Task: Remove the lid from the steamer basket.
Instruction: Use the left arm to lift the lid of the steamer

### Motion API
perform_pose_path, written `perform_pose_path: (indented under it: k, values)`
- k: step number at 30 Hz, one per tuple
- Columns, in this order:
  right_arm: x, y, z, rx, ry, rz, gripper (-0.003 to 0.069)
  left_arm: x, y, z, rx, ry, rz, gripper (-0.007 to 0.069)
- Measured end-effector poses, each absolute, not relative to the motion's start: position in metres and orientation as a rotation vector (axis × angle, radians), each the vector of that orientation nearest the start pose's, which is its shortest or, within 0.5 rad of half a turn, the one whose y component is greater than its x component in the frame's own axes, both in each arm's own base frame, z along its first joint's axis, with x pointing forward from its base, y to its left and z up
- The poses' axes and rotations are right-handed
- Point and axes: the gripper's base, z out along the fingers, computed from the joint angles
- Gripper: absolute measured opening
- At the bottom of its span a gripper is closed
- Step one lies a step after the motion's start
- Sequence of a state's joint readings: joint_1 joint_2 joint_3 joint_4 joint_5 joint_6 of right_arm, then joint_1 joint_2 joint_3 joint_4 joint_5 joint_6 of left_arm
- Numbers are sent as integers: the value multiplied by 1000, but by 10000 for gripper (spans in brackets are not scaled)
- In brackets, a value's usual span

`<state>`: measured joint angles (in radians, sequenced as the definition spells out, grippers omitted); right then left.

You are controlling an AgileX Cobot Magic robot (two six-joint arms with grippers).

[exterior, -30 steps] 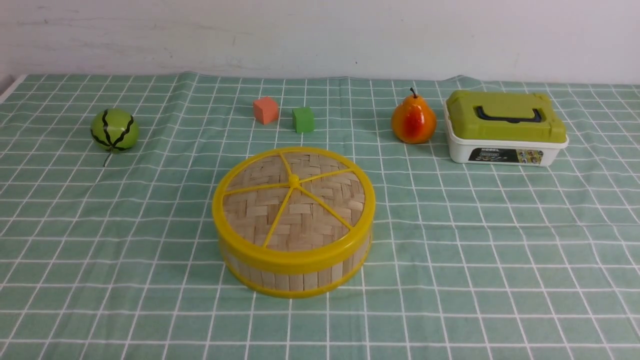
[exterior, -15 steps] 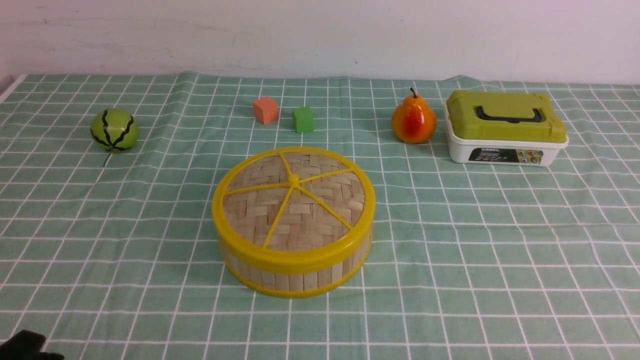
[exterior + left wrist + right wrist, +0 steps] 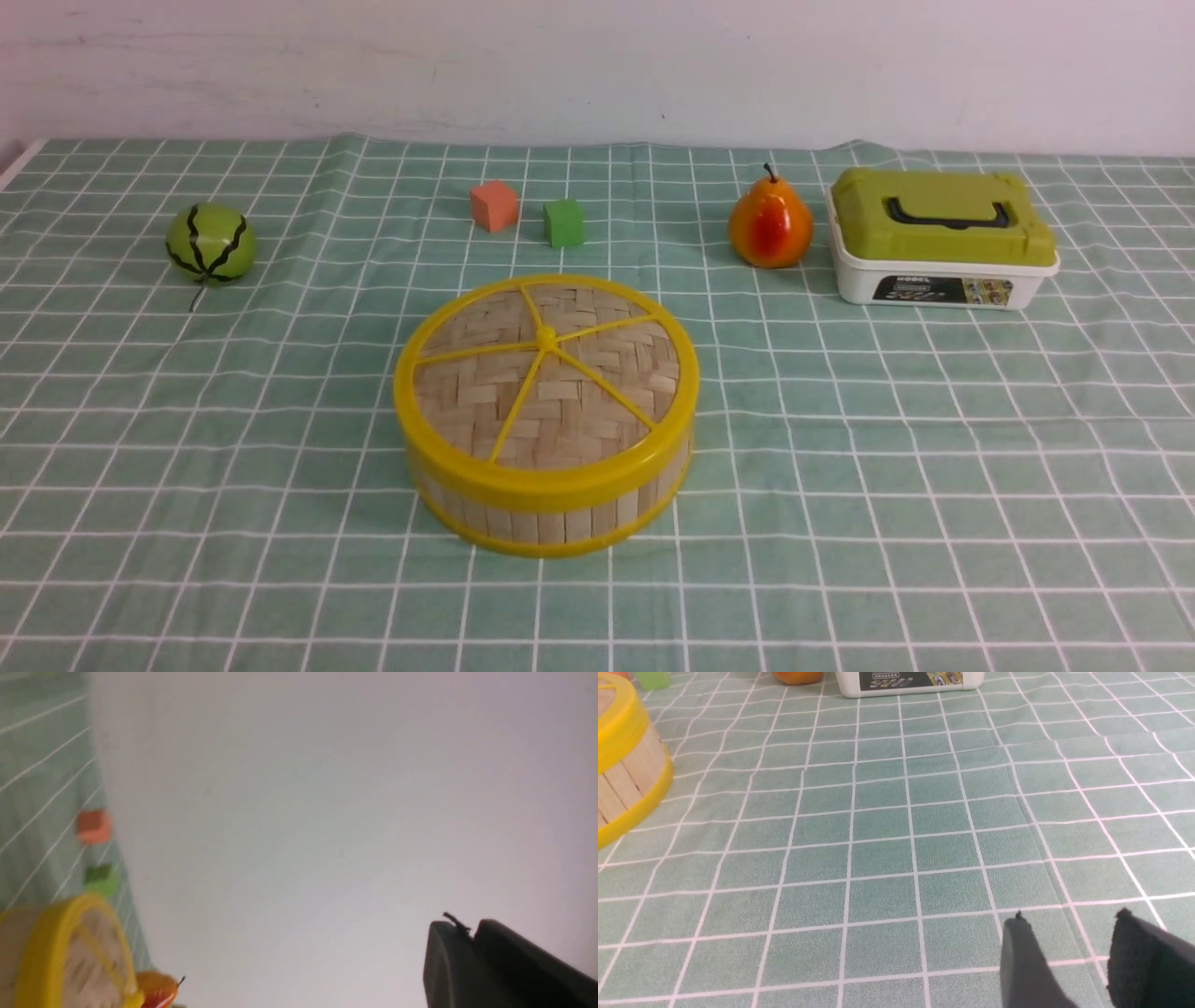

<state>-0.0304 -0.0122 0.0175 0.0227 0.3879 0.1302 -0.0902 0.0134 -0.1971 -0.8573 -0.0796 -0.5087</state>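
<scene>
- Bamboo steamer lid (image 3: 569,401): seated on the steamer basket (image 3: 551,525), ahead of both sets of jaws and well apart from them.
- Left gripper (image 3: 469,928): clenched with nothing visible in its grasp; it should part its fingers before reaching the lid.
- Right gripper (image 3: 1071,919): released, fingers parted with only tablecloth (image 3: 887,858) showing between them; best kept out of the way.
- Farther out from the left jaws, the centre knob (image 3: 547,340) looks the best target: straddle it squarely, close gently, then raise straight up so the basket doesn't lift too.
</scene>
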Motion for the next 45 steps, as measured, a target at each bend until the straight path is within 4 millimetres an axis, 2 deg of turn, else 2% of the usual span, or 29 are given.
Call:
perform_pose_path:
  k: [2, 3, 4, 5, 6, 7, 8, 9, 11, 13, 17, 19, 20, 22, 24, 25, 28, 30, 31, 32, 34, 36, 37, 40, 42, 45]
  values:
    - [52, -1, 173, 164, 1870, 91, 241, 41, 0, 296, -779, 1092, -1149, -13]
    - [52, -1, 173, 164, 1870, 91, 241, 46, -6, 320, -684, 1193, -1080, -13]
    - [52, -1, 173, 164, 1870, 91, 241, 53, -12, 329, -643, 1283, -1057, -13]
    - [52, -1, 173, 164, 1870, 91, 241, 56, -13, 328, -641, 1311, -1052, -13]
    - [52, -1, 173, 164, 1870, 91, 241, 65, -19, 336, -615, 1403, -1043, -13]
    - [52, -1, 173, 164, 1870, 91, 241, 87, -32, 340, -562, 1645, -1035, -13]
    - [52, -1, 173, 164, 1870, 91, 241, 88, -33, 344, -548, 1663, -1033, -13]
    - [52, -1, 173, 164, 1870, 91, 241, 105, -43, 349, -485, 1873, -1022, -13]
    - [52, -1, 173, 164, 1870, 91, 241, 130, -52, 348, -419, 2138, -975, -13]
    - [52, -1, 173, 164, 1870, 91, 241, 164, -57, 349, -369, 2369, -906, -13]
    - [52, -1, 173, 164, 1870, 91, 241, 225, -67, 343, -307, 2659, -876, -13]
    - [52, -1, 173, 164, 1870, 91, 241, 248, -77, 336, -268, 2751, -881, -13]
    - [52, -1, 173, 164, 1870, 91, 241, 251, -78, 341, -249, 2743, -878, -13]
    - [52, -1, 173, 164, 1870, 91, 241, 281, -103, 337, -133, 2810, -845, -13]
    - [52, -1, 173, 164, 1870, 91, 241, 296, -119, 336, -71, 2829, -809, -13]
    - [52, -1, 173, 164, 1870, 91, 241, 311, -135, 339, -20, 2833, -745, -13]
    - [52, -1, 173, 164, 1870, 91, 241, 335, -162, 335, 48, 2856, -607, -13]
    - [52, -1, 173, 164, 1870, 91, 241, 350, -174, 338, 69, 2821, -517, -13]
    - [52, -1, 173, 164, 1870, 91, 241, 364, -188, 337, 109, 2788, -431, -13]
    - [52, -1, 173, 164, 1870, 91, 241, 366, -192, 333, 119, 2793, -419, -13]
    - [52, -1, 173, 164, 1870, 91, 241, 380, -214, 326, 192, 2751, -316, -13]
    - [52, -1, 173, 164, 1870, 91, 241, 383, -222, 324, 218, 2736, -282, -12]
    - [52, -1, 173, 164, 1870, 91, 241, 387, -235, 314, 263, 2733, -234, -4]
    - [52, -1, 173, 164, 1870, 91, 241, 389, -243, 303, 307, 2728, -149, 42]
    - [52, -1, 173, 164, 1870, 91, 241, 390, -242, 302, 311, 2720, -115, 75]
    - [52, -1, 173, 164, 1870, 91, 241, 395, -235, 304, 312, 2692, -29, 167]
